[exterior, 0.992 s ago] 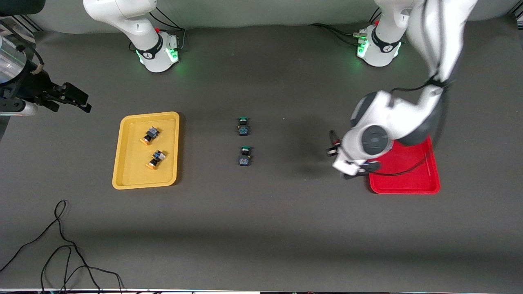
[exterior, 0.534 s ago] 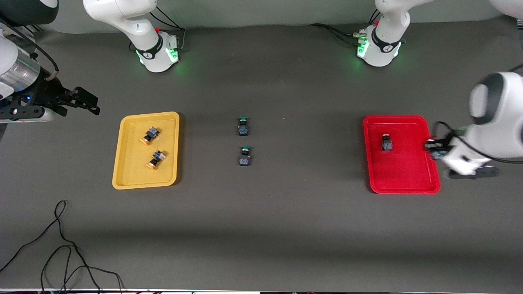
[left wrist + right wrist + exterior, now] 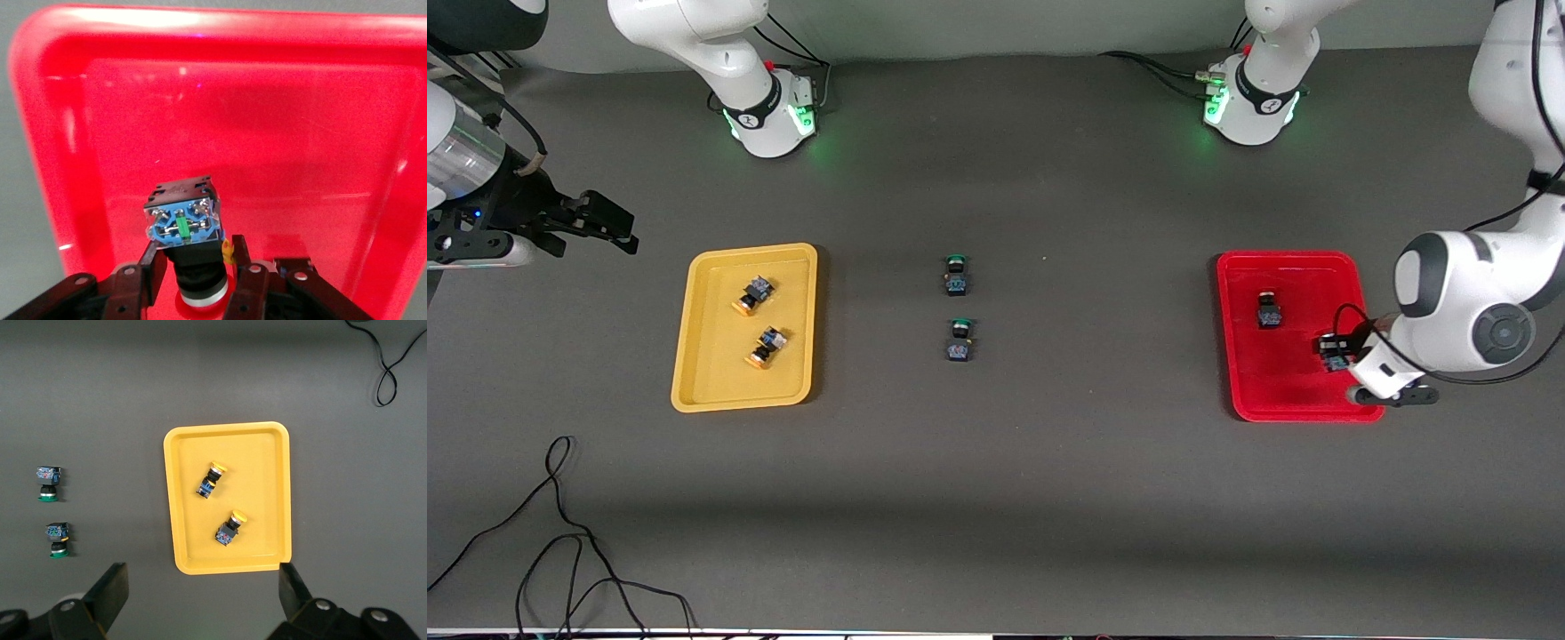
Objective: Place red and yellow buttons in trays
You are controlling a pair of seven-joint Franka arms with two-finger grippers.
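Observation:
My left gripper (image 3: 1334,353) is shut on a red button (image 3: 1332,347) over the red tray (image 3: 1294,382), by the corner nearest the front camera. In the left wrist view the fingers (image 3: 152,267) clamp the button's black body (image 3: 183,223), red cap toward the wrist, just above the tray floor (image 3: 300,133). Another red button (image 3: 1268,311) lies in the red tray. Two yellow buttons (image 3: 752,295) (image 3: 767,347) lie in the yellow tray (image 3: 711,373). My right gripper (image 3: 609,227) hangs open and empty, high beside the yellow tray (image 3: 260,473).
Two green-capped switches (image 3: 957,274) (image 3: 959,340) stand mid-table between the trays; they also show in the right wrist view (image 3: 48,483) (image 3: 57,540). A black cable (image 3: 560,533) lies near the table's front edge at the right arm's end.
My left arm swung with the red button from beside the red tray across it and past its end, then back over its near corner. The right gripper barely shifted.

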